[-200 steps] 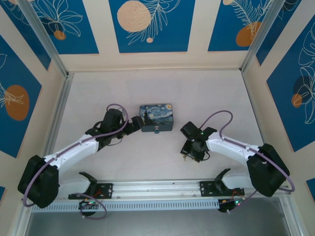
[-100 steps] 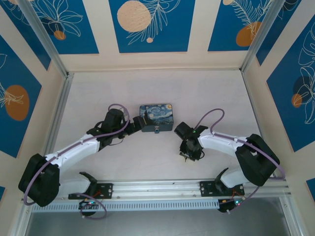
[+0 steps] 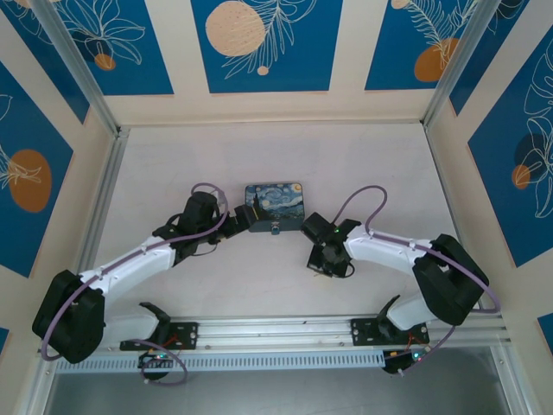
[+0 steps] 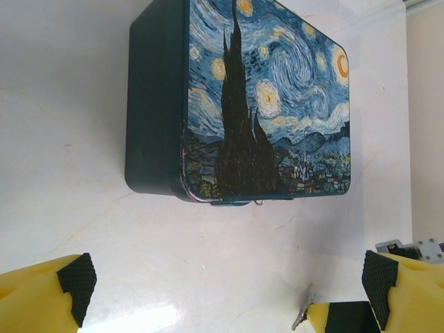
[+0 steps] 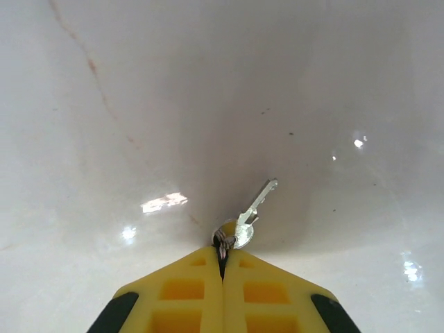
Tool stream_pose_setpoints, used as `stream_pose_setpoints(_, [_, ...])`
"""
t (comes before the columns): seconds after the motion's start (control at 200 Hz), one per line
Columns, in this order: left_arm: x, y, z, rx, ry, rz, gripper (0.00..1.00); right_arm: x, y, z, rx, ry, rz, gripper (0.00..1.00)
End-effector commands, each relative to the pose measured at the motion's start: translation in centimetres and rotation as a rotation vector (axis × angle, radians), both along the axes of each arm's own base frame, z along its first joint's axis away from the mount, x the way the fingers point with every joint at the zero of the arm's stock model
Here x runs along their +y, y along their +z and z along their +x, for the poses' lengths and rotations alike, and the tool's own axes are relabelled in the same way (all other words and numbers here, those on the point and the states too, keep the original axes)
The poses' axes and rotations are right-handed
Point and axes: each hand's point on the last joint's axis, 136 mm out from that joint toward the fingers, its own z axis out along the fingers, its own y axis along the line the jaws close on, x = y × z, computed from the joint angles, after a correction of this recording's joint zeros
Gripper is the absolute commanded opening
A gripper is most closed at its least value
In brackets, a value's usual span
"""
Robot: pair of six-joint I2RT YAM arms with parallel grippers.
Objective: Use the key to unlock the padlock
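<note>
Place: a robotics lab test cell, built as a closed-in booth rather than a room in a home or shop.
Walls: upright panels (image 3: pixel 266 43) on three sides, printed with blue fields, white leaf outlines and orange discs.
Frame: bare aluminium posts (image 3: pixel 76 65) stand where the panels meet.
Tabletop: a pale, glossy, faintly veined tabletop (image 3: pixel 346 164) that throws back lamp glints.
Mounting: a slotted metal rail (image 3: pixel 276 327) runs along the near edge and carries both bases.
Machines: a left arm (image 3: pixel 130 259) and a right arm (image 3: pixel 389 249), white and black.
Wiring: purple cables (image 3: pixel 367 194) loop openly over the arms.
</note>
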Motion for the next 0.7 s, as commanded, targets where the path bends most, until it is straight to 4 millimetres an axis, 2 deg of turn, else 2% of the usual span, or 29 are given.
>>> stream_pose_setpoints(0.0, [-1.0, 0.6, -0.5, 0.001, -0.05, -0.019, 1.0, 1.9, 3.0, 1.1, -0.077, 0.021, 0.099, 0.0])
stream_pose_setpoints(0.215, [-2.7, 2.5, -0.3, 0.005, -0.061, -0.127, 1.0, 4.7, 7.5, 3.2, -0.165, 0.004, 0.264, 0.0])
stream_pose_setpoints(0.445, [-5.9, 4.7, 0.2, 0.011, -0.046, -0.276, 0.99, 6.9, 11.9, 6.4, -0.245, -0.092, 0.434, 0.0])
stream_pose_setpoints(0.57, [-7.4, 5.4, 0.6, -0.001, -0.038, -0.338, 0.94, 7.2, 13.8, 8.5, -0.279, -0.178, 0.491, 0.0])
stream_pose_setpoints(0.695, [-8.2, 5.5, 1.0, -0.023, -0.042, -0.358, 0.84, 7.1, 14.7, 10.1, -0.287, -0.248, 0.517, 0.0])
